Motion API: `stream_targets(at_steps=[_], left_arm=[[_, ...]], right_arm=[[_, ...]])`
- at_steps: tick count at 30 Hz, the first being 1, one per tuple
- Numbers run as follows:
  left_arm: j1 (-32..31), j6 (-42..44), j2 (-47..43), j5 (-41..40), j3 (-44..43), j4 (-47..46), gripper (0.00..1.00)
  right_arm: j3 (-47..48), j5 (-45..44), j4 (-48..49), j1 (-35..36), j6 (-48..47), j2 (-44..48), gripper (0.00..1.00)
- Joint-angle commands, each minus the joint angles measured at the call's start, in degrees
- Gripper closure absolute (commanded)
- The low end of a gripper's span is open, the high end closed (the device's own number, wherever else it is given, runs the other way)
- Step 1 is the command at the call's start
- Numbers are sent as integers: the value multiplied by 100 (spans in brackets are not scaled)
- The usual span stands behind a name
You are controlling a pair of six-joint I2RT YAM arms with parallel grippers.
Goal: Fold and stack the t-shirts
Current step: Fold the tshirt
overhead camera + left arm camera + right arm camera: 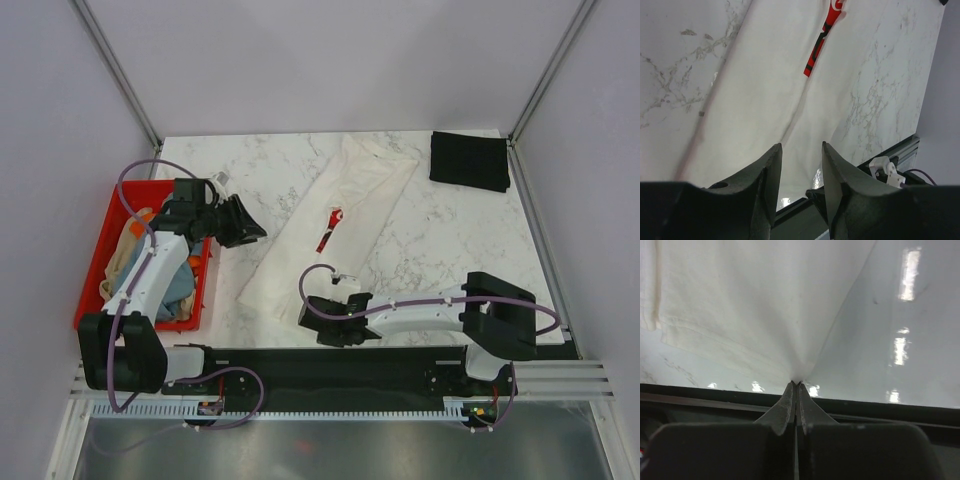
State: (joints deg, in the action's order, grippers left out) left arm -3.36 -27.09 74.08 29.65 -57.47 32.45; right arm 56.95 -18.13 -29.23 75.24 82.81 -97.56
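While the right gripper (796, 386) pinched the near hem of the cream shirt (345, 205), the left gripper (801, 150) hung parted above the shirt's left side. It lay folded lengthwise, slanted across the table (450, 250). A black shirt (470, 160) sat folded at the far right corner, and other shirts (165, 280) filled the crate (92, 270).

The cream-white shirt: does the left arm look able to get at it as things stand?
Probably yes. The left claw is open beside the cream-white shirt, with nothing standing between them; the right claw pinches only its near edge.
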Motion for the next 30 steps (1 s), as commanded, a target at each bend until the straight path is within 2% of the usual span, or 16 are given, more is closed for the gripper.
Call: stream_targets(at_steps=[1,7,12,13,16,18,21,22,24,25,28,30], left_arm=[[-33,222,-263,392,253,-72,54],[-376,3,-736,533,869,-72,54],[-771,-217,-992,551,1238,-116,53],[-929,-261,-1001,533,1273,-124,53],[-1263,-428,-1063,340,1457,-221,52],[-1535,-551,-1063,122,1546,-291,50],[-1721,-674,-949,-55,1765,-484,49],[-1747,-692,-922,-64,1827,-555,49],[-1748,-710,-852,-125,2003,-695,49],[-1748,-701,-808,-161,2073,-722,49],[-1748,-648,-764,-266,2117,-784,49],[-1756,-622,-694,-276,2144,-819,49]], right_arm=[[-358,-138,-907,34,-238,587,100],[-1289,-112,-1803,34,-134,1658,100],[-1590,-279,-2534,34,25,2556,100],[-1564,-296,-2613,26,-27,2758,91],[-1293,-384,-2745,-53,-264,2979,73],[-1029,-445,-2807,-219,-501,3014,68],[-292,-648,-2737,-965,-1606,2936,62],[163,-622,-2571,-1620,-2349,2796,61],[648,-271,-2229,-2274,-3284,2603,59],[1121,-139,-1809,-2878,-4089,2332,56],[2044,572,-887,-3872,-5174,1525,56],[2608,906,-655,-4218,-5791,578,57]])
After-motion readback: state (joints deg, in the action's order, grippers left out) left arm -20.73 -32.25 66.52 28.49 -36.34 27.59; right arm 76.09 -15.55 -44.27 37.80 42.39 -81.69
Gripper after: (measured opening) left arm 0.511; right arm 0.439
